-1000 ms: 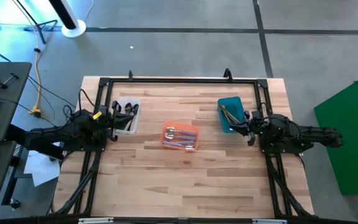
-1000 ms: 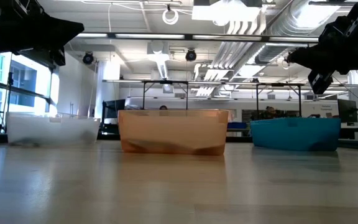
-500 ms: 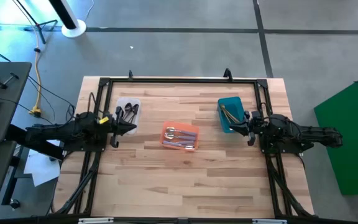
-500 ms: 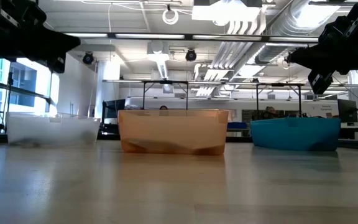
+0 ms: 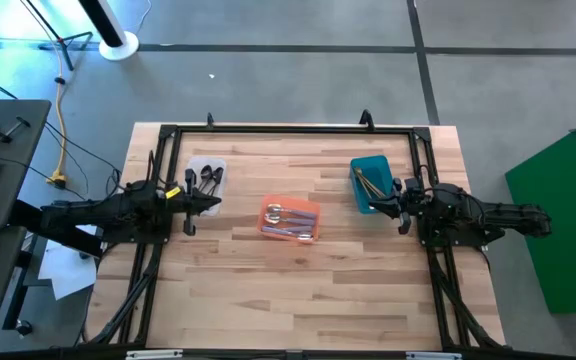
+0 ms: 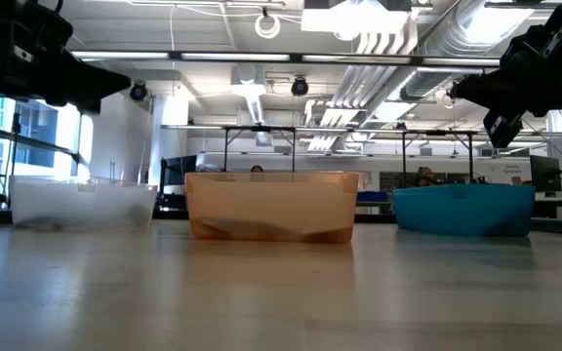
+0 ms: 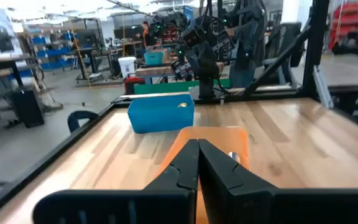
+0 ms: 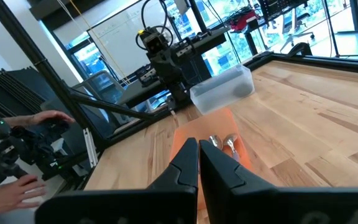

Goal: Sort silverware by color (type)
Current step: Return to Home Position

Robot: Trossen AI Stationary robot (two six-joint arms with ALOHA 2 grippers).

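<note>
left gripper by the clear bin, right gripper beside the teal bin, both jaws pressed together, empty.

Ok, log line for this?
clear bin: black spoons, left jaws shut nearby; orange bin: lavender spoons; teal bin: gold spoons, right jaws shut nearby

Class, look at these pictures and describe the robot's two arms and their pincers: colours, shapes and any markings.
The left arm and the right arm are both dark, almost black, and built of blocky jointed segments. The left arm has a small yellow mark near its wrist. The left pincer and the right pincer each have two matte black fingers tapering to narrow tips.
</note>
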